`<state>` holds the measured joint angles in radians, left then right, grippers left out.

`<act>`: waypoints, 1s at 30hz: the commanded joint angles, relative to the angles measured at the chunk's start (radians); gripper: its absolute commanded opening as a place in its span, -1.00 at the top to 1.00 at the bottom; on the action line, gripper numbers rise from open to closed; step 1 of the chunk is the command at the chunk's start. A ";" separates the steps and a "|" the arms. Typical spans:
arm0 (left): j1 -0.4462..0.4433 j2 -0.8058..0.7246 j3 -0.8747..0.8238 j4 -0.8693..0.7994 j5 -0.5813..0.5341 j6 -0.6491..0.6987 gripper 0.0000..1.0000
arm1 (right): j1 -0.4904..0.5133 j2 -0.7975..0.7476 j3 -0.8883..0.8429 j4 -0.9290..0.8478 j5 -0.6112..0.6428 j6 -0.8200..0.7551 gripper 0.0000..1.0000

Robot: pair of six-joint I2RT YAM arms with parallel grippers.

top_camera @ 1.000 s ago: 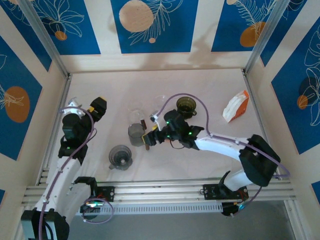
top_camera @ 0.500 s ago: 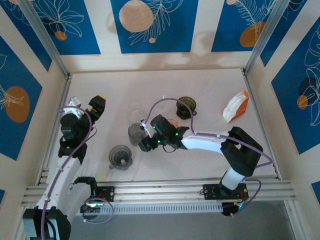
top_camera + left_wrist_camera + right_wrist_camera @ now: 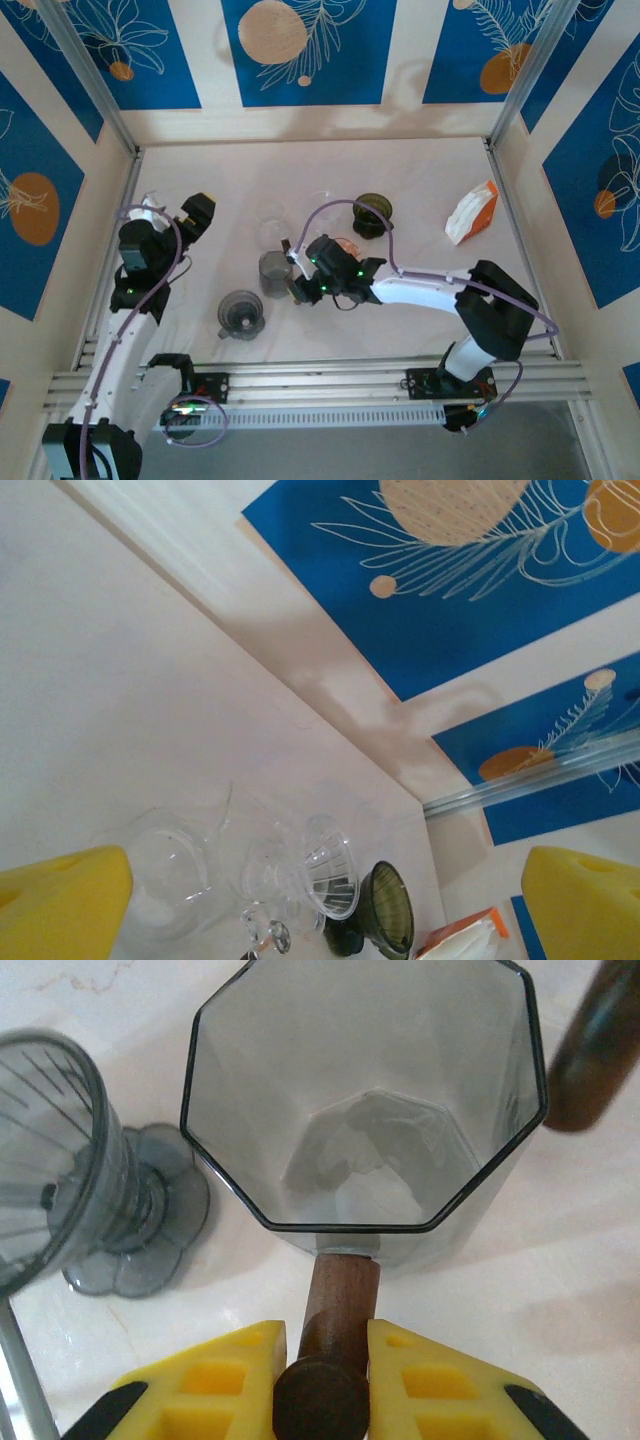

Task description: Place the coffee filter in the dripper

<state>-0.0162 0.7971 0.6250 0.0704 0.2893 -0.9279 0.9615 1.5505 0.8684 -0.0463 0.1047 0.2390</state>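
A grey octagonal glass vessel (image 3: 275,272) (image 3: 365,1100) stands mid-table, empty, its wooden handle (image 3: 338,1300) pointing toward my right gripper (image 3: 300,288) (image 3: 325,1360). The yellow fingers (image 3: 225,1370) press against both sides of that handle. White coffee filters sit in an orange pack (image 3: 471,213) (image 3: 460,942) at the far right. My left gripper (image 3: 197,212) (image 3: 322,905) hovers at the left, open, nothing between its fingers (image 3: 65,900).
A grey ribbed dripper on a flower-shaped base (image 3: 240,313) (image 3: 60,1200) stands close to the left of the octagonal vessel. Behind are a clear glass vessel (image 3: 270,225) (image 3: 170,870), a clear dripper (image 3: 330,865) and a green dripper (image 3: 372,213) (image 3: 390,910). Walls enclose the table.
My right gripper moved down and closed around the octagonal vessel's handle. The left arm shifted slightly.
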 commanded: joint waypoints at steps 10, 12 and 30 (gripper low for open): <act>-0.118 -0.069 0.075 -0.292 -0.040 0.201 -0.89 | 0.019 -0.325 -0.219 -0.242 0.135 0.101 0.56; -0.141 -0.070 0.084 -0.327 -0.070 0.221 -0.88 | 0.018 -0.355 -0.241 -0.253 0.143 0.114 0.56; -0.200 -0.075 0.199 -0.477 -0.165 0.287 -1.00 | 0.060 -0.445 -0.131 -0.315 0.146 0.109 -0.19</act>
<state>-0.2073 0.7399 0.7803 -0.3702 0.1543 -0.6704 1.0004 1.1526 0.6601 -0.3271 0.2481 0.3573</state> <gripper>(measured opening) 0.998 0.593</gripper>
